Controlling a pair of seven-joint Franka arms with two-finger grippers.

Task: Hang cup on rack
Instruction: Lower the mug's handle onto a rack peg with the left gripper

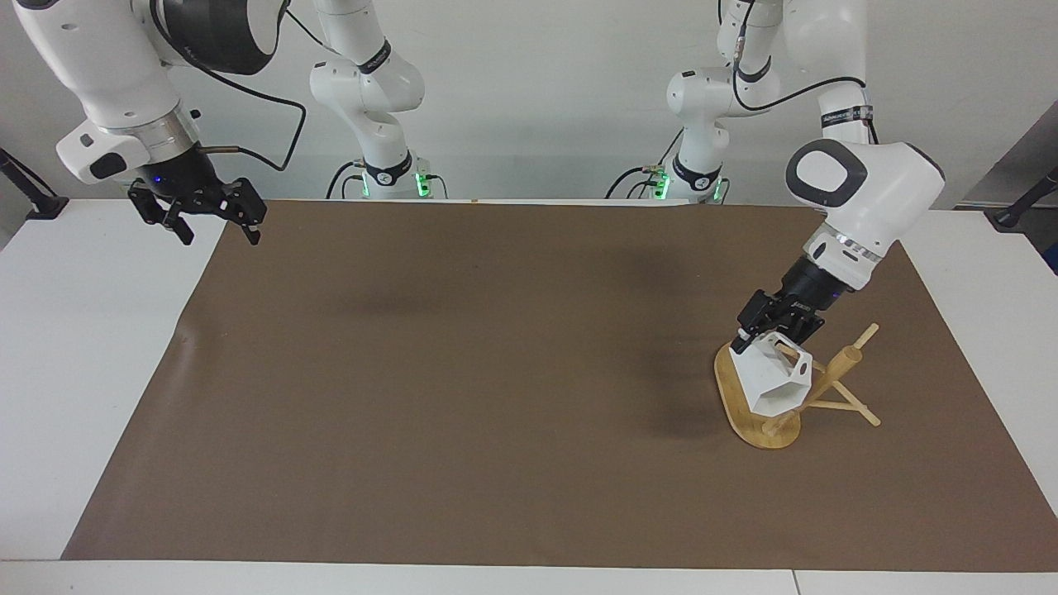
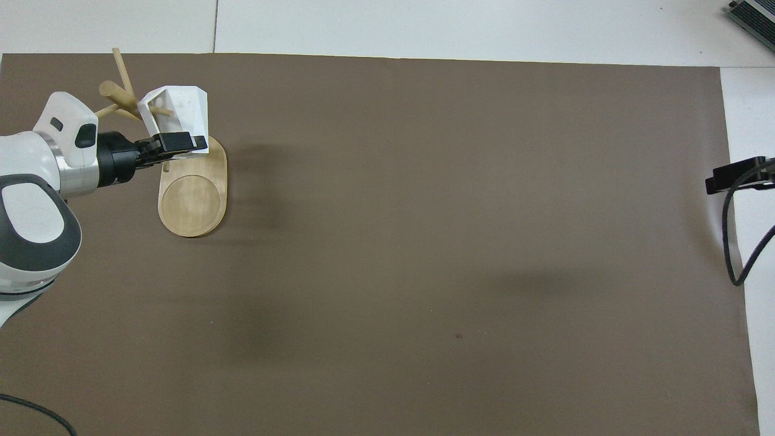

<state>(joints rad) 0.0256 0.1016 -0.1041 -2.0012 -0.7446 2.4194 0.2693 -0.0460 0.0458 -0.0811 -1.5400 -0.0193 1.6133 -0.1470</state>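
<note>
The white faceted cup [image 1: 773,384] is held tilted against the bamboo rack [image 1: 756,413], just above its oval base. The rack's post [image 1: 831,372] slants up toward the left arm's end of the table. In the overhead view a thin peg shows inside the handle opening of the cup [image 2: 181,109], over the end of the rack's base [image 2: 192,197] farther from the robots. My left gripper [image 1: 773,335] is shut on the cup's rim; it also shows in the overhead view [image 2: 181,143]. My right gripper [image 1: 217,231] is open and empty, raised over the mat's edge at the right arm's end.
A brown mat [image 1: 496,372] covers most of the white table [image 1: 83,372]. Only the tip of the right gripper [image 2: 735,174] and its cable show at the edge of the overhead view.
</note>
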